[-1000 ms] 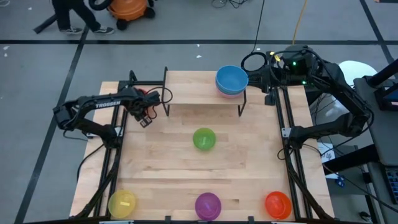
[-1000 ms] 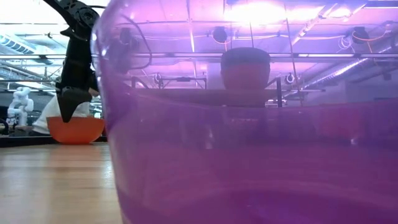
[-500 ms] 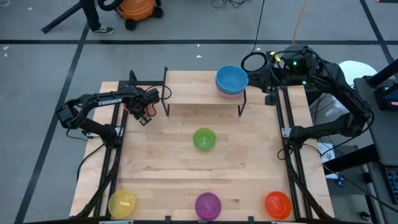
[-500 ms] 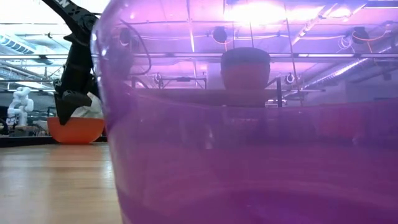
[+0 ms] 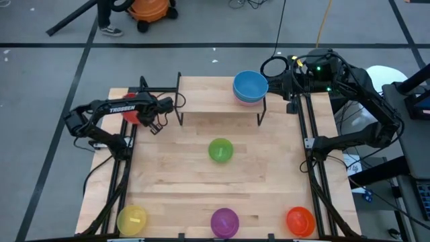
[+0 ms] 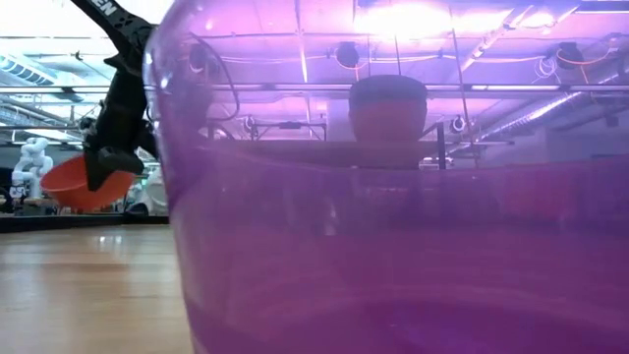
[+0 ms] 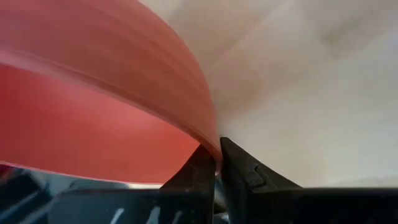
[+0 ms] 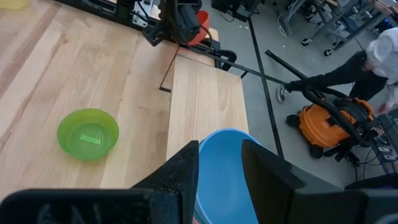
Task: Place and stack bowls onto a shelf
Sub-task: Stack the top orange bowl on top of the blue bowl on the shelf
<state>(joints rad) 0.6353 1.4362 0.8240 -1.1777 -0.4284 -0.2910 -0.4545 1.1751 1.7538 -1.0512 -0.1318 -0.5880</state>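
The bench [image 5: 201,181] carries the shelf [image 5: 215,101] along its back edge. The step in hand looks like carrying the red bowl [image 5: 130,116] from the bench's back left corner onto that shelf. The load hangs from a thin pinch on one side of the rim, so the arm should rise slowly until the bowl's underside clears the shelf's board and its black legs. It should then swing inward over the shelf's bare left or middle part and level the bowl before letting go. A fast swing could twist the bowl out of the pinch, and a low path could knock it against the near leg. The blue bowl [image 5: 250,85] sits on a pink bowl [image 5: 247,101] at the shelf's right end. The right pincer [image 8: 219,149] waits just beside that stack with its fingers apart, holding nothing, so the red bowl should be kept away from that end. The green bowl [image 5: 220,150] rests mid-bench. The yellow bowl [image 5: 132,219], purple bowl [image 5: 224,221] and orange bowl [image 5: 300,220] line the front edge. The red bowl is small, round, smooth plastic of one bright colour. In the low view it hangs tilted, clear of the bench. The left pincer [image 7: 217,165] is closed tight on its rim, one finger inside and one outside.
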